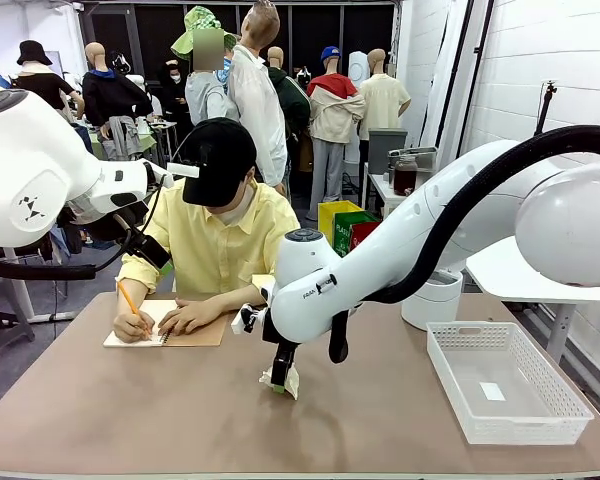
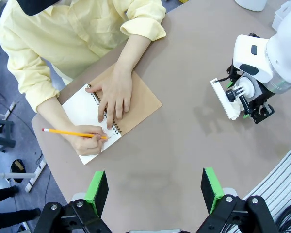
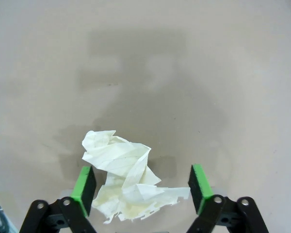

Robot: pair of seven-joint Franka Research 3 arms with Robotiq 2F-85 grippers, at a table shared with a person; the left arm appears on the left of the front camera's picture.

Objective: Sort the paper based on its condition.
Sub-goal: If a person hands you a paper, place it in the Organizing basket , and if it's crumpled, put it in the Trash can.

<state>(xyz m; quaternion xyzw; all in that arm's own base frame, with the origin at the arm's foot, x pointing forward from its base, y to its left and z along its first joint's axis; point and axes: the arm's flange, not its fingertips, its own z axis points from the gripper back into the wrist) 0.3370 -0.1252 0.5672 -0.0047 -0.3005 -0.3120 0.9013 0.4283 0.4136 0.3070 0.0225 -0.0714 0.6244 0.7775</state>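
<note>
A crumpled ball of white paper (image 3: 121, 165) lies on the tan table (image 3: 208, 73). My right gripper (image 3: 141, 182) stands open straight over it, one green pad on each side of the wad. In the front view the same gripper (image 1: 280, 383) is down at the table's middle with the crumpled paper (image 1: 289, 381) at its fingertips. My left gripper (image 2: 155, 189) hangs open and empty high above the table, looking down on it. Across the table a person writes with a yellow pencil (image 2: 72, 133) on a white page of a spiral notebook (image 2: 140, 104).
A white mesh basket (image 1: 505, 385) stands at the front right with a tiny white tag (image 1: 492, 391) inside. A white cylindrical container (image 1: 430, 300) stands behind the right arm. The person's forearms and the notebook (image 1: 195, 335) take up the far left of the table.
</note>
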